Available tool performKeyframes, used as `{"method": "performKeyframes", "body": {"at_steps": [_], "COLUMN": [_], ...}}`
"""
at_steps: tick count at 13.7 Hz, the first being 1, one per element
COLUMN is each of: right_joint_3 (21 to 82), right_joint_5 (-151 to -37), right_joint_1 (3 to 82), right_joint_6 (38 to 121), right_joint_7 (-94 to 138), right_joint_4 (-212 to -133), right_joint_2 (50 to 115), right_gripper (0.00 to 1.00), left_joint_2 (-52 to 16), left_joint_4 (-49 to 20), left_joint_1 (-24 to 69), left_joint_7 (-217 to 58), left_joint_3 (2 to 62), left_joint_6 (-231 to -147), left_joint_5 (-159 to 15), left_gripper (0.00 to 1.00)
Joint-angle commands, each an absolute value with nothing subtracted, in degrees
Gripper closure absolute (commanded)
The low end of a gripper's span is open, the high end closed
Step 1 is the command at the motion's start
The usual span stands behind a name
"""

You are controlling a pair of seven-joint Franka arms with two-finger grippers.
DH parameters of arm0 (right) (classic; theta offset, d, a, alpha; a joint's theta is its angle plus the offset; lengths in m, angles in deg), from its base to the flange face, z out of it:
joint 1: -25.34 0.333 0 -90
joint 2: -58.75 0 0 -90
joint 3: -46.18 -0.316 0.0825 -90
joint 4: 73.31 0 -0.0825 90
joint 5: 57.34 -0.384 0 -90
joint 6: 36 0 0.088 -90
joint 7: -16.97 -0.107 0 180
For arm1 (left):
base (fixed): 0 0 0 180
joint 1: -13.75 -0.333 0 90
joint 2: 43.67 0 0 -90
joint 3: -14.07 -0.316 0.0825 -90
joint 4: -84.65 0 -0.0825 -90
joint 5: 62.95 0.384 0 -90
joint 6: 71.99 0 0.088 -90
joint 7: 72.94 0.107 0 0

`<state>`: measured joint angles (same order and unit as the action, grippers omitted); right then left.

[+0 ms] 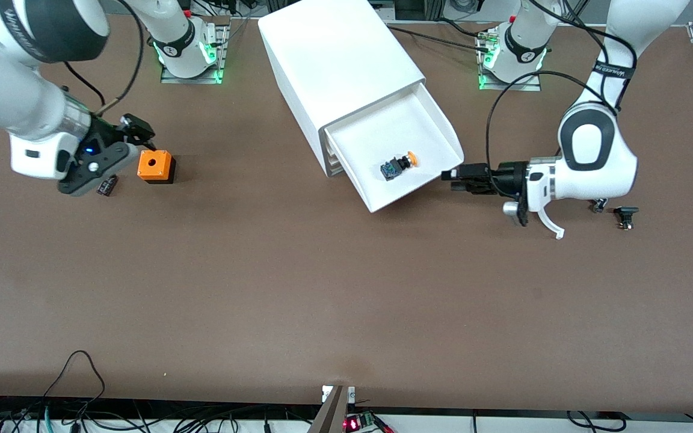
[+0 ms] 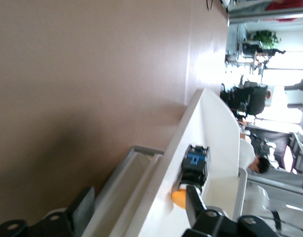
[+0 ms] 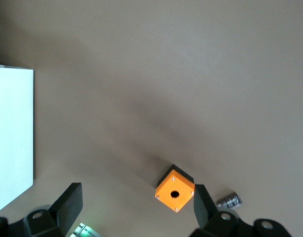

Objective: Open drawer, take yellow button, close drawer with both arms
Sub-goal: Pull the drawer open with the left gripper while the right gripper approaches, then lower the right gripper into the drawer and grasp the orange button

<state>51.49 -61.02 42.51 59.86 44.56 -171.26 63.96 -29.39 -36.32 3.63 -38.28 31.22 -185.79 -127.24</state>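
The white cabinet (image 1: 340, 66) stands at the robots' edge of the table. Its top drawer (image 1: 437, 129) is pulled out. The button (image 1: 399, 166), orange cap on a black body, lies in it. My left gripper (image 1: 447, 176) is open at the drawer's front wall near one corner. In the left wrist view the gripper (image 2: 139, 210) straddles that wall (image 2: 156, 197), with one finger (image 2: 194, 201) inside beside the button (image 2: 194, 165). My right gripper (image 1: 112, 157) is open and empty, up over the table beside the orange cube (image 1: 156, 166).
The right wrist view shows the holed orange cube (image 3: 175, 190) and a small black part (image 3: 229, 200) below the open right gripper (image 3: 136, 203). That part (image 1: 107, 184) lies beside the cube. Two small black parts (image 1: 625, 215) lie toward the left arm's end.
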Motion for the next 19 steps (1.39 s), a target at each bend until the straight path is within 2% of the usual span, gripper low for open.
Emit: {"method": "performKeyframes", "body": {"at_steps": [1, 3, 5, 9, 11, 15, 19], "right_joint_3": [51.46, 51.02, 49.10, 47.15, 46.11, 41.10, 41.43], "right_joint_5": [-62.26, -64.09, -69.09, -69.46, -69.46, -69.20, -68.67], "right_joint_1": [45.10, 48.09, 50.99, 59.43, 61.10, 61.72, 66.11], "right_joint_6": [60.24, 60.24, 60.33, 62.87, 64.45, 72.96, 77.55], "right_joint_7": [52.10, 52.92, 53.10, 53.27, 56.85, 64.51, 71.02], "right_joint_4": [-166.49, -163.77, -157.46, -141.72, -136.97, -135.80, -135.80], "right_joint_2": [68.84, 71.65, 76.21, 85.97, 89.76, 93.72, 96.01], "right_gripper": [0.00, 0.00, 0.00, 0.00, 0.00, 0.00, 0.00], "left_joint_2": [-34.52, -34.70, -35.84, -37.07, -38.04, -38.92, -39.36], "left_joint_4": [-36.91, -37.08, -35.34, -27.26, -23.13, -14.42, -8.71], "left_joint_1": [-1.00, -1.54, -1.90, -3.03, -3.13, -3.04, -2.51], "left_joint_7": [-39.63, -39.29, -39.37, -39.98, -40.07, -42.60, -53.93], "left_joint_3": [29.64, 29.36, 27.79, 26.81, 24.19, 21.71, 20.84], "left_joint_6": [-188.26, -192.02, -192.40, -191.27, -186.36, -176.07, -167.90], "left_joint_5": [-125.61, -126.66, -124.14, -100.70, -91.99, -76.96, -68.14], "left_gripper": [0.00, 0.00, 0.00, 0.00, 0.00, 0.00, 0.00]}}
